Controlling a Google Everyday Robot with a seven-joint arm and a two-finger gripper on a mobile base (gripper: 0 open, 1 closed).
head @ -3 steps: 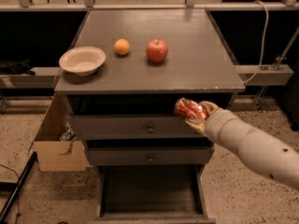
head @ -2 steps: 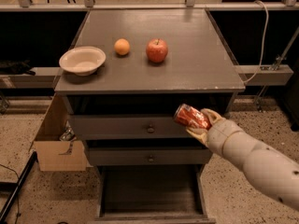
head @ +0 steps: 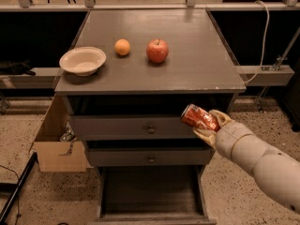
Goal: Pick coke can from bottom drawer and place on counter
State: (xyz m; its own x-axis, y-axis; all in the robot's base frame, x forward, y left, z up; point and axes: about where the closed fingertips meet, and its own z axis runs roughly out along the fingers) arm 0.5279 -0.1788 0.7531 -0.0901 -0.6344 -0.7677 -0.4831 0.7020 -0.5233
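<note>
The red coke can (head: 199, 117) is held on its side, silver end to the left, in my gripper (head: 209, 124). The gripper is shut on it in front of the cabinet's top drawer, below the counter's front right edge. The bottom drawer (head: 151, 196) is pulled open below and its dark interior shows nothing inside. The grey counter (head: 187, 74) lies above and behind the can. My pale arm comes in from the lower right.
On the counter stand a cream bowl (head: 82, 60) at the left, an orange (head: 122, 47) and a red apple (head: 157, 50) in the middle. Two shallower drawers with small knobs (head: 150, 130) are shut. An open cardboard box (head: 56, 144) sits on the floor at the left.
My gripper with the can has shifted a little, down and to the right; the can stays in front of the top drawer. Nothing else has moved.
</note>
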